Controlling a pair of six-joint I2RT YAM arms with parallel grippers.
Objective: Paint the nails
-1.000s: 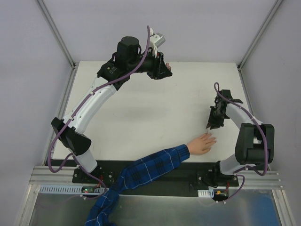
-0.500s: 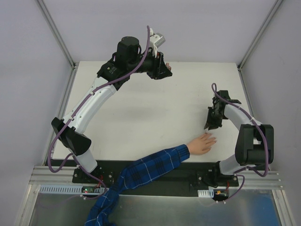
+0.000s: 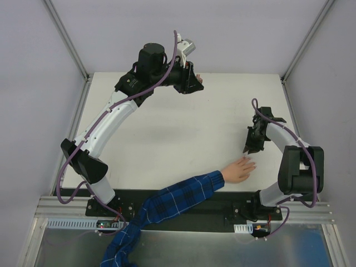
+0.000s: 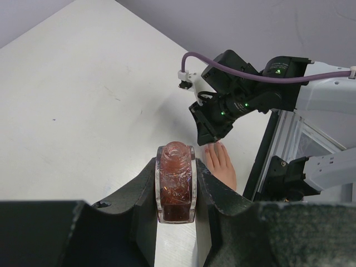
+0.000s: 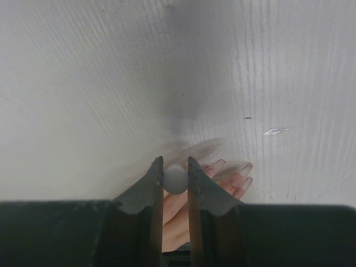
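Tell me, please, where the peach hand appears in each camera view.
Top external: hand lower right of centre, past the plaid sleeve.
Left wrist: hand right of centre, beyond the held bottle.
Right wrist: its fingers low centre, behind the right gripper.
Shared landmark: right gripper, pinching a pale brush handle, beside the hand.

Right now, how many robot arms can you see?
2. The left arm reaches to the table's far side, its jaws holding a small red bottle. The right arm bends near the hand, its jaws pinching a nail-polish brush.
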